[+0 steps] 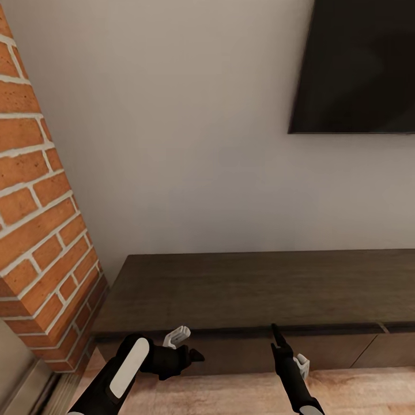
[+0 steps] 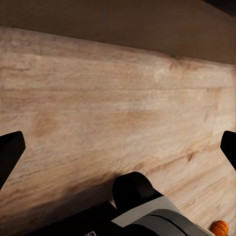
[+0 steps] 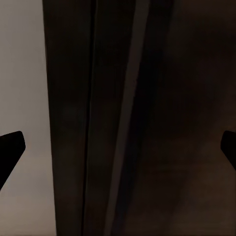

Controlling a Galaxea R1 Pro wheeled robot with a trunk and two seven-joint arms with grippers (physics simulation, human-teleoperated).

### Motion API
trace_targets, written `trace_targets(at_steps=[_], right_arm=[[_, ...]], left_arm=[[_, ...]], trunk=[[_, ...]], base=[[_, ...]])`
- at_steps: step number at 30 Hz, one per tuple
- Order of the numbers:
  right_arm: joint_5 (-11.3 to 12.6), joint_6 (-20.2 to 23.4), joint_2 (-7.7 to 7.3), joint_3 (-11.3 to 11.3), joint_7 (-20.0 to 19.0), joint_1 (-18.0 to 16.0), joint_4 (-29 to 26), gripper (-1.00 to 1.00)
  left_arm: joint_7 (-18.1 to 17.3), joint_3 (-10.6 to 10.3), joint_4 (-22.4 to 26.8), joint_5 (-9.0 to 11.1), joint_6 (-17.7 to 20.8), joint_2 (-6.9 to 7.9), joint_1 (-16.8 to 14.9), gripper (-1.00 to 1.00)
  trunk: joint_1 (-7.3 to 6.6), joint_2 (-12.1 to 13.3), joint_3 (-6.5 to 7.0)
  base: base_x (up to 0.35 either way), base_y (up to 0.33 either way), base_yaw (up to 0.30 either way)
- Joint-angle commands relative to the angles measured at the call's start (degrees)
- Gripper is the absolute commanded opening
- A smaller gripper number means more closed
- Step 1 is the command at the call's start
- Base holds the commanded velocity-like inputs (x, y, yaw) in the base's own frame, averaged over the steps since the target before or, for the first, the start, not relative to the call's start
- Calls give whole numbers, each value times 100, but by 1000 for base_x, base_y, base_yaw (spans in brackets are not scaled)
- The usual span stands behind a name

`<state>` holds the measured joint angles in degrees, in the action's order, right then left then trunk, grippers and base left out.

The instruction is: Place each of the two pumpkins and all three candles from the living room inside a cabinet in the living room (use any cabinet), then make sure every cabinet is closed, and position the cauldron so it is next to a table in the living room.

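Head view: cabinet (image 1: 259, 288) against the white wall, long, low, dark-brown wood, flat matte top, plain seamed fronts shut. Pumpkin (image 2: 220, 227), orange and ribbed, sits on the light plank floor (image 2: 118, 108). Left gripper (image 2: 118, 147) and right gripper (image 3: 118, 147): fingers spread wide, holding nothing, just in front of the cabinet's front edge.

Head cam faces cabinet (image 1: 253, 288); right wrist close-up, same.

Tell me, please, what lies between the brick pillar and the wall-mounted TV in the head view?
Bare pale wall: nothing hangs between the brick pillar and the TV. Below that stretch, the cabinet top starts.
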<state>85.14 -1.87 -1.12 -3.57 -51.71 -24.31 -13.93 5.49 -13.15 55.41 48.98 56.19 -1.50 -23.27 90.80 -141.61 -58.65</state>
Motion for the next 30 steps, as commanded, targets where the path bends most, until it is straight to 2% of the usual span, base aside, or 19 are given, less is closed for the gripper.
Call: trace_targets(at_steps=[1, 8, 9, 30], right_arm=[[37, -18, -5, -38, -15, -3, 4, 100], [37, -16, -5, -38, -15, -3, 4, 100], [37, -16, -4, -38, -14, -3, 4, -100], [46, -15, -5, -38, 84, -3, 4, -100]], left_arm=[[58, -3, 5, 59, 15, -1, -2, 100], [58, 0, 5, 59, 15, 0, -2, 100], [58, 0, 5, 59, 15, 0, -2, 100], [58, 6, 5, 59, 15, 0, -2, 100]], trunk=[[-1, -2, -5], [-1, -2, -5], [-1, -2, -5], [-1, -2, -5]], base=[[28, 0, 0], [7, 0, 0], [0, 0, 0], [0, 0, 0]])
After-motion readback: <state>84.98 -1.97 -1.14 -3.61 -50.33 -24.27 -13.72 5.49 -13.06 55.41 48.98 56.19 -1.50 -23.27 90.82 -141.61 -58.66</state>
